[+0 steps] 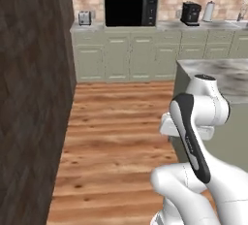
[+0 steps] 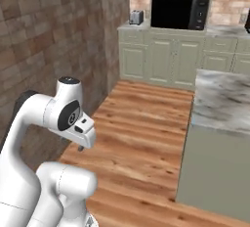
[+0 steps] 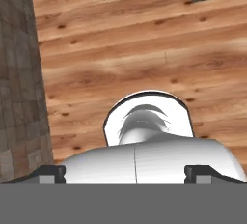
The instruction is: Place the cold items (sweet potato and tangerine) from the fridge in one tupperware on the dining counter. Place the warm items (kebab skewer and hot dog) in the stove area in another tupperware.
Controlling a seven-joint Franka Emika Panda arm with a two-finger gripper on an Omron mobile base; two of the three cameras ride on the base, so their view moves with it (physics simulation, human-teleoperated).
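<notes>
My gripper [image 3: 126,174] points down at the wooden floor [image 3: 120,44]. Its two dark fingertips [image 3: 50,172] stand wide apart at the bottom of the hand view, open, with nothing held between them. The arm is folded close over the base, its hand [image 2: 83,132] hanging low beside the elbow. The marble-topped dining counter [image 1: 220,76] stands to my right, and the part of its top [image 2: 222,101] in view is bare.
A tall dark wall [image 1: 29,98] runs close along my left. Straight ahead, the back counter holds a microwave [image 1: 131,10], a toaster [image 1: 85,18], a coffee machine [image 1: 190,13] and a paper towel roll [image 1: 208,11]. Wooden floor [image 1: 116,122] lies between.
</notes>
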